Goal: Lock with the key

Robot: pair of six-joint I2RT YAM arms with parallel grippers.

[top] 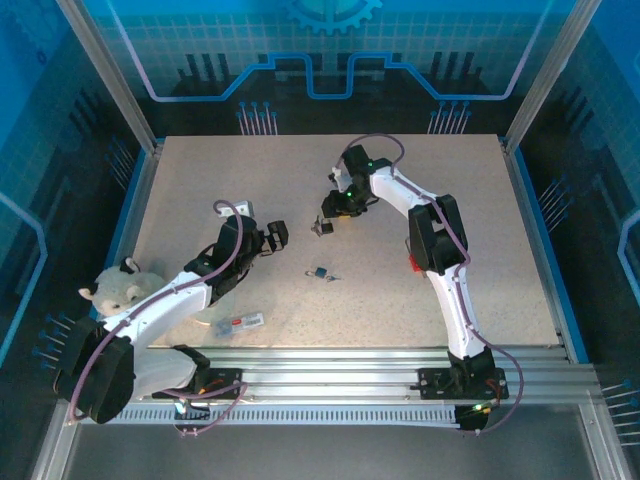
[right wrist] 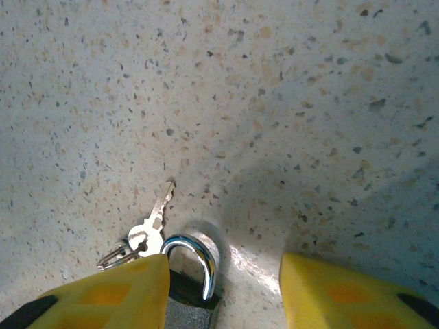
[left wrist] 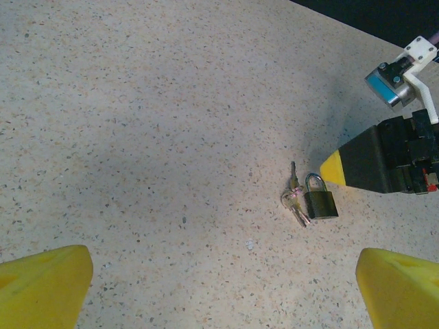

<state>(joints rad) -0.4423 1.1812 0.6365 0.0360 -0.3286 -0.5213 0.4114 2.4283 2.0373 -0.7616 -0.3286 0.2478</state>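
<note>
Yellow-tipped right end effector (right wrist: 225,264) half-open, empty, beside padlock (right wrist: 192,312); keys (right wrist: 147,229) just beside, not inserted. Closing here wouldn't grip it; left end effector (left wrist: 226,281) wide, empty.

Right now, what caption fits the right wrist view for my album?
Open right claw beside a padlock, a key lying beside it on the speckled table.

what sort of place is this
Likely a robot lab cell: a speckled table fenced by blue panels on metal posts, a left arm and right arm bolted to a rail, a padlock with keys as props.
</note>
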